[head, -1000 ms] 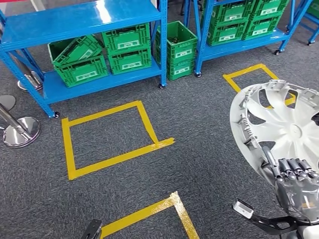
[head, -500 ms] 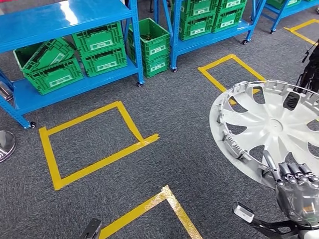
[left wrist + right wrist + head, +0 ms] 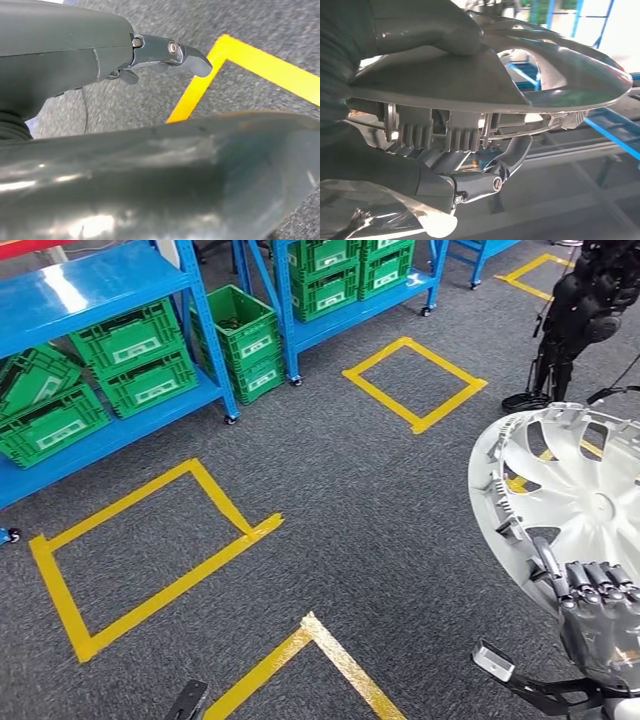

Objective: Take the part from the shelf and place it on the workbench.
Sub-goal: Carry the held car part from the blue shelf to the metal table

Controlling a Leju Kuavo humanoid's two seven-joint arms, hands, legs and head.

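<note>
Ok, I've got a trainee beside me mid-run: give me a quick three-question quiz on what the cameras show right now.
1. True or false: the right hand holds the silver wheel cover.
2. What colour are the crates on the blue shelves?
3. The tape squares on the carpet are: A red, B yellow, C white.

Key: 1 true; 2 green; 3 B.

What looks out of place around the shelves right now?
One green crate on the left shelf's lower level sits tilted atop another crate, while its neighbours are stacked square. The hubcap looks secure in the right robot hand.
</note>
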